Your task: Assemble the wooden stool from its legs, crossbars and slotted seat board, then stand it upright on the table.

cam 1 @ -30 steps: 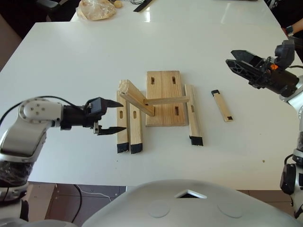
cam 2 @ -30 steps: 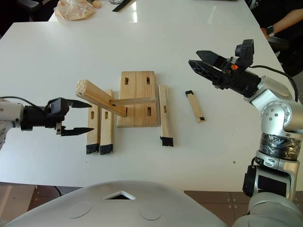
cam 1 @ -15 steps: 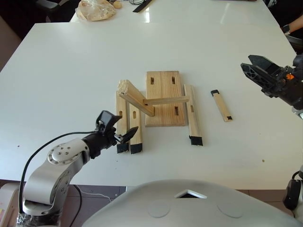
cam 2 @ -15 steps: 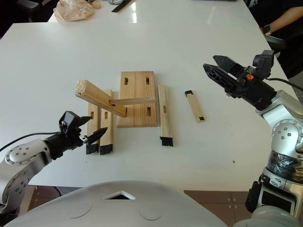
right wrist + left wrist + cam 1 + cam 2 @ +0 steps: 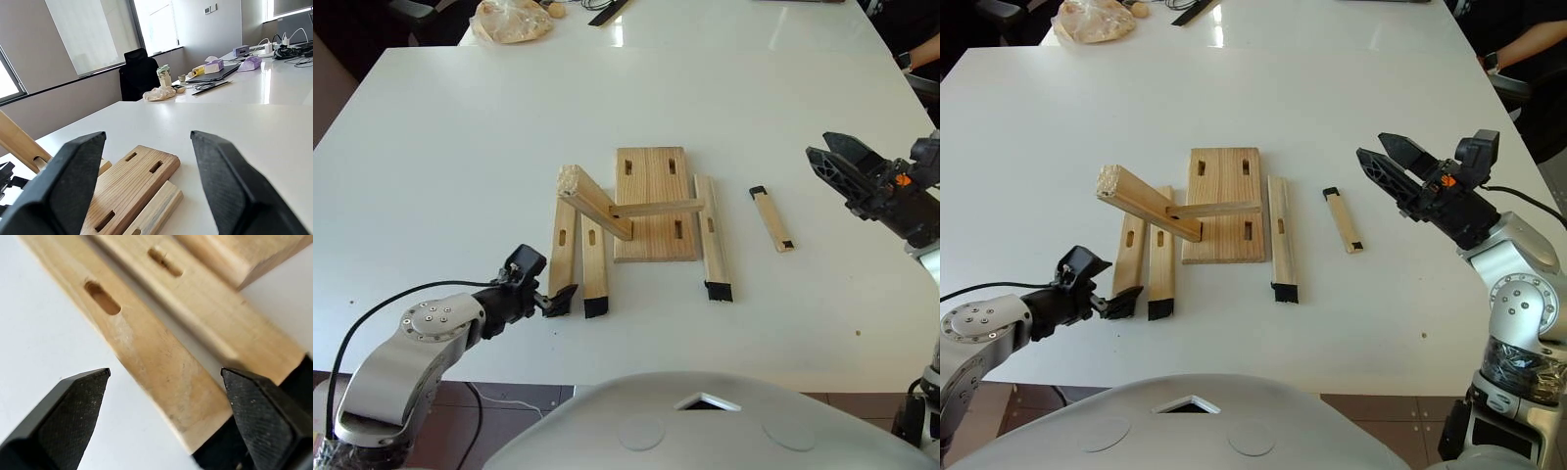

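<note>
Stereo above seat board; wrist cameras low

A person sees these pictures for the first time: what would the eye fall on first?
First, the wooden parts in the middle of the table: a tilted leg with a crossbar stuck in its side that reaches across the slotted seat board. Next, the left gripper, open on both sides of the black-capped end of the outermost leg, and the right gripper, open above the table's right side.
</note>
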Tool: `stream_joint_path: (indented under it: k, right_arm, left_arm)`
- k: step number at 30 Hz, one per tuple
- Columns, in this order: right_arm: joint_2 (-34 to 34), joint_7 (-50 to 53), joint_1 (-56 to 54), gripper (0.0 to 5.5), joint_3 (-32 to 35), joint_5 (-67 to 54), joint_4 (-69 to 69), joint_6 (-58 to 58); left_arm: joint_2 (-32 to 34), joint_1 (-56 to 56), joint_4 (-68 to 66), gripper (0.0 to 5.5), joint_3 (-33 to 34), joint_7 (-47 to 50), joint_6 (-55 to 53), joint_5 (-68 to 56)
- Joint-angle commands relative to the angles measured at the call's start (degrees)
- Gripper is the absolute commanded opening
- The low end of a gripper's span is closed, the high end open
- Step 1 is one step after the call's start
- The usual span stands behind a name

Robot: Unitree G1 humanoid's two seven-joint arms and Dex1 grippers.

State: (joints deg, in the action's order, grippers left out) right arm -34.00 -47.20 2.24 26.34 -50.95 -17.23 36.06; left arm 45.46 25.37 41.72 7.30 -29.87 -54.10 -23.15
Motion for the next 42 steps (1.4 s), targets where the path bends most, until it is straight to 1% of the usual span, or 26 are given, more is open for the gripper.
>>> stream_joint_path:
  k: [1,5,8,11,13,17,22,27,30,31,32,33,34,36,37,39,41,42]
  right_arm:
    - [0.42,1.24,0.70,3.18,0.51,-0.28,-0.99,-0.80]
    - [0.76,1.90,1.31,3.18,0.05,-0.16,-1.68,-1.14]
    - [1.05,2.18,0.85,3.18,-0.70,0.40,-0.99,-1.67]
    - [0.30,2.12,-1.48,3.18,-1.99,0.79,0.14,-1.75]
    - [-0.75,1.75,-2.65,3.18,-1.80,0.52,0.82,-1.59]
    - [-2.67,1.12,-4.48,3.18,-0.87,0.69,3.20,-1.29]
    - [-3.48,0.80,-4.92,3.18,-1.35,0.55,3.46,-1.26]
    - [-4.14,0.62,-7.02,3.18,-1.02,0.54,5.08,-1.50]
    - [-4.68,-0.38,-9.06,3.18,-0.58,0.63,7.40,-2.21]
    - [-4.84,-0.37,-9.84,3.18,-0.21,0.12,7.71,-2.06]
    - [-5.11,-0.02,-11.22,3.18,0.35,-1.23,7.62,-1.27]
    - [-5.45,0.26,-12.72,3.18,0.77,-2.73,7.27,-0.36]
    - [-5.96,0.83,-14.67,3.18,0.95,-4.47,6.12,0.65]
    - [-6.71,1.76,-18.90,3.18,0.47,-7.87,3.64,2.53]
    - [-6.95,2.02,-20.78,3.18,-0.11,-9.45,2.30,3.32]
    - [-7.01,1.88,-24.66,3.18,-2.53,-11.70,-0.30,4.84]
    - [-6.51,0.29,-28.35,3.18,-6.61,-12.39,-2.88,5.94]
    - [-6.17,-0.94,-30.20,3.18,-8.72,-12.78,-3.57,6.69]
  left_arm:
    - [5.05,-1.39,-6.04,4.21,0.60,-3.61,3.19,2.77]
    - [7.36,-7.43,-13.17,4.21,-0.10,-6.86,6.89,3.79]
    - [5.97,-11.22,-17.74,4.21,-0.93,-9.89,7.87,1.76]
    - [3.96,-12.38,-21.64,3.79,-0.63,-11.65,7.89,0.11]
    - [2.96,-13.38,-24.19,3.46,0.93,-12.05,7.01,-1.12]
    - [3.21,-13.97,-29.57,2.82,2.19,-12.56,8.93,-0.28]
    - [3.41,-14.01,-29.32,2.08,2.53,-13.53,10.88,-0.20]
    - [1.90,-21.16,-26.89,2.01,8.71,-17.66,14.58,-7.17]
    - [0.58,-27.95,-25.91,2.01,12.87,-15.50,15.92,-10.54]
    - [0.23,-30.62,-25.60,2.01,14.51,-14.49,15.43,-12.38]
    - [0.03,-34.73,-24.21,2.01,17.25,-12.84,12.65,-17.62]
    - [0.22,-38.95,-22.72,2.01,20.02,-10.84,8.97,-24.68]
    - [1.61,-44.13,-21.14,2.01,22.36,-9.05,5.64,-34.22]
    - [5.30,-53.11,-18.28,2.01,23.71,-7.61,2.98,-48.12]
    - [6.64,-56.95,-17.11,2.01,23.24,-8.32,3.36,-52.34]
    - [6.16,-65.47,-16.97,2.01,19.51,-10.28,3.92,-57.74]
    - [2.05,-70.87,-18.32,2.01,14.27,-8.72,2.91,-60.74]
    - [-0.07,-71.20,-17.56,2.01,11.42,-8.05,2.41,-60.63]
